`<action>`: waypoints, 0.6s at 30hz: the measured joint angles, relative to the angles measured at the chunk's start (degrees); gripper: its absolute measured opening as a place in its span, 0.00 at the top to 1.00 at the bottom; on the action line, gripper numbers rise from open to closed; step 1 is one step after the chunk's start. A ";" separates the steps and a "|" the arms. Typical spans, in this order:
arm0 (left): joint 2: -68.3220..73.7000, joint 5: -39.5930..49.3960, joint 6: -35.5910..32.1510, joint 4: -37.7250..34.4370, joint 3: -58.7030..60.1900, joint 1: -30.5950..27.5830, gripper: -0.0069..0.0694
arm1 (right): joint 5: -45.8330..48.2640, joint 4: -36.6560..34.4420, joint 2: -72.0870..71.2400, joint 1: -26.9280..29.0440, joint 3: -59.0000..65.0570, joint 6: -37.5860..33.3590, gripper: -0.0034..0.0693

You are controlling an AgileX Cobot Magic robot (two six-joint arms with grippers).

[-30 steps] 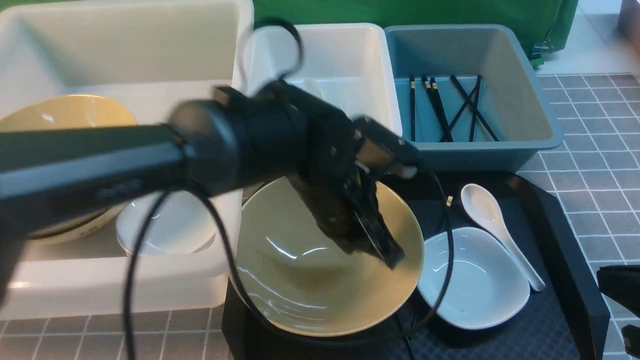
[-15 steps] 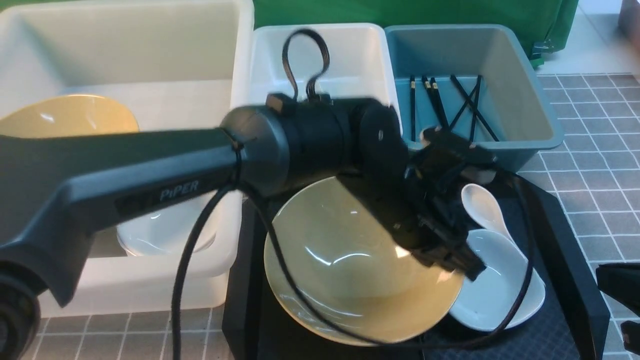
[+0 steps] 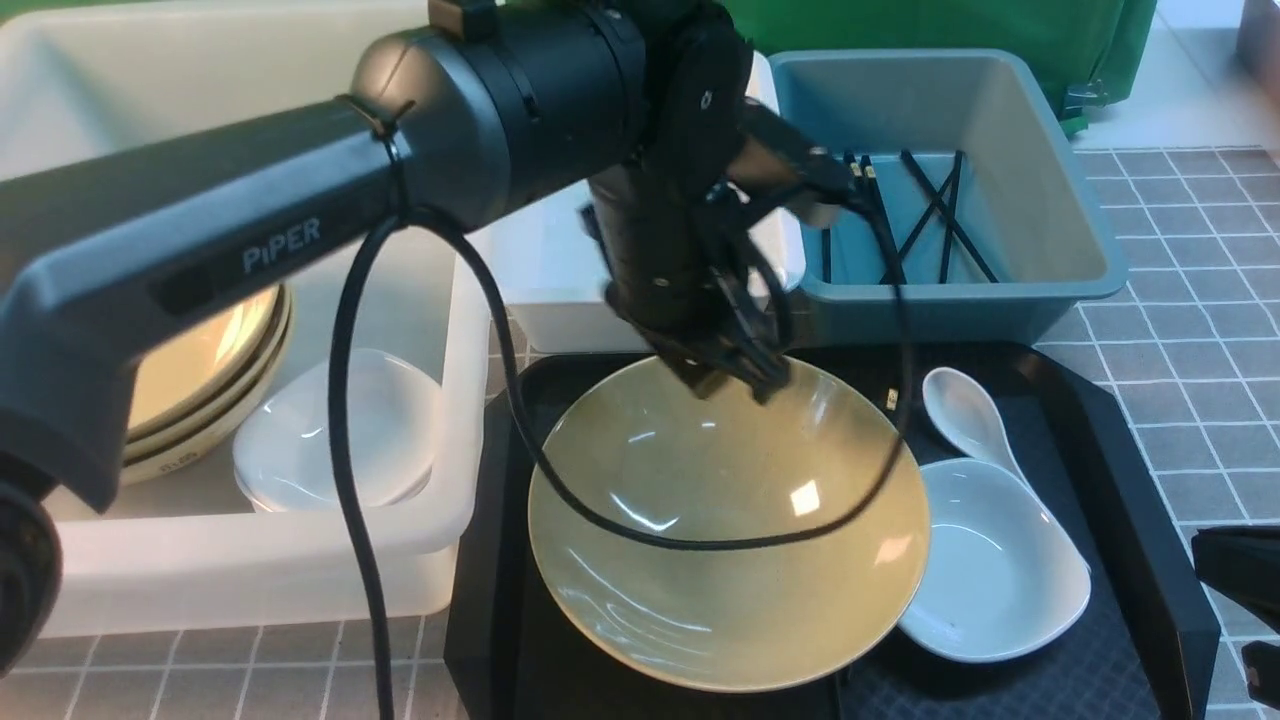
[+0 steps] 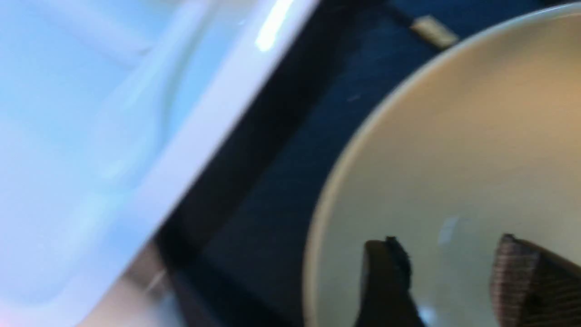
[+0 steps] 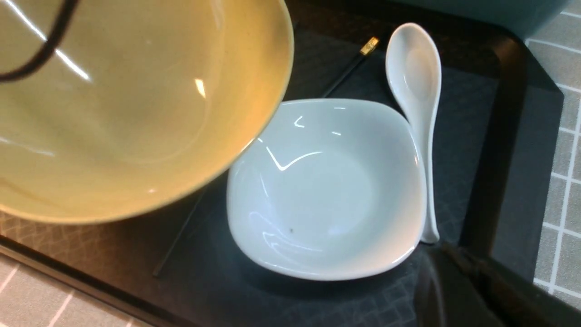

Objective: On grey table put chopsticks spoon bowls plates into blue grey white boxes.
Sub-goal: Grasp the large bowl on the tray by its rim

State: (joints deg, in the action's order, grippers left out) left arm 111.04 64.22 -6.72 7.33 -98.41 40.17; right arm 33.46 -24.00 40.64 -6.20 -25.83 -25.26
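Front view sets the left tool (image 3: 735, 385) straight above the far rim of the yellow bowl (image 3: 730, 540). The bowl sits on the black tray (image 3: 1140, 470), its rim over the edge of a white plate (image 3: 1000, 580). The fingers (image 4: 386, 281) point down, apart and empty. The left arm is nearer; the right tool (image 3: 1240, 580) is closed at the tray's near right corner. The large white box (image 3: 250, 580) lies to the bowl's left.

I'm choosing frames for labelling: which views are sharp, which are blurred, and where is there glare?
Front view: mostly sharp, the left tool slightly soft, small glints on the yellow bowl. Left wrist view: heavy motion blur throughout, bowl rim and white box smeared. Right wrist view: crisp, thin streak highlights on the white plate.
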 joint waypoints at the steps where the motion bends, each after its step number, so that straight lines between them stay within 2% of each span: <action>1: 0.00 0.07 1.35 1.99 0.00 0.00 0.47 | 0.00 -0.01 0.00 0.00 0.00 0.00 0.89; 5: 0.97 0.18 3.30 6.00 0.00 -0.33 0.37 | 0.00 -0.01 0.00 0.00 0.00 0.00 0.89; 11: 5.69 0.54 3.77 5.20 0.00 -2.89 0.35 | 0.00 -0.01 0.00 0.00 0.00 0.00 0.89; 16: 7.72 0.41 3.77 2.49 0.00 -5.69 0.38 | 0.00 -0.01 0.00 0.00 0.00 0.00 0.89; 18: 7.77 0.46 2.71 -1.02 0.00 -6.86 0.46 | -0.02 -0.01 0.00 0.00 0.00 0.00 0.89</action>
State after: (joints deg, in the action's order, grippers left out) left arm 118.81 64.68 -4.01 6.31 -98.41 33.31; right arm 33.44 -24.01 40.64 -6.20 -25.83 -25.26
